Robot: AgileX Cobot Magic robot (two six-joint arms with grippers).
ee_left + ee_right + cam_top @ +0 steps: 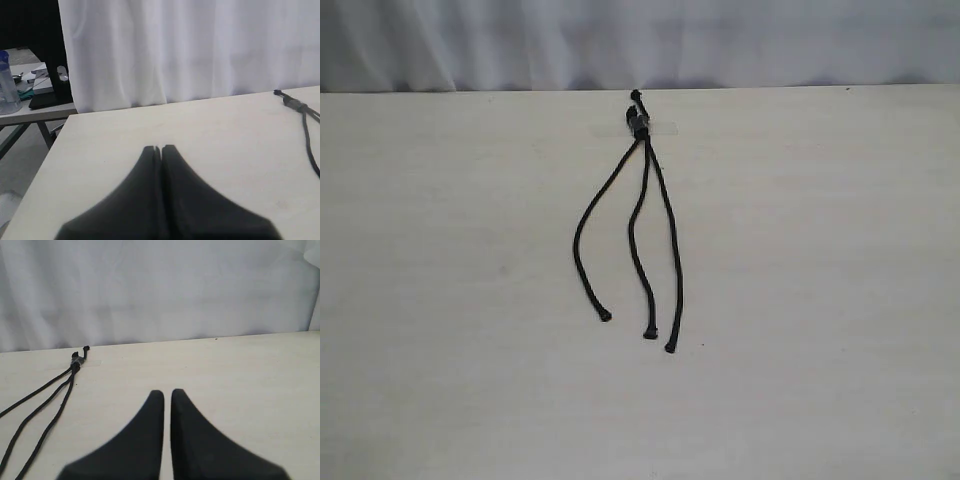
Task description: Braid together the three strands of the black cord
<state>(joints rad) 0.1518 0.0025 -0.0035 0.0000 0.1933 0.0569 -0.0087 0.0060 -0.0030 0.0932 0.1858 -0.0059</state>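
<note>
- The black cord (644, 160) lies flat on the bench (820, 300). Its knotted head (639, 122) sits near the far edge, under what looks like a strip of clear tape (662, 128).
- The three strands fan out from the head toward the near side. The left strand (576, 240) bows outward, while the middle strand (631, 245) and the right strand (674, 240) run closer together. The three knobbed tips lie apart and nothing is crossed.
- The left gripper (158, 148) shows only in its wrist view. Its jaws are pressed together on nothing, and it sits over bare bench well to the side of the cord.
- The right gripper (167, 392) likewise has its jaws drawn together with only a thin slit between them. It is empty and well clear of the strands.
- Judging by this layout, braiding has not started and the step in hand is the approach.
- The next move likely needs the jaws to part and one arm to come down on an outer strand near its tip. That strand then has to be lifted over the middle one without dragging its neighbours or pulling the head free.
</note>
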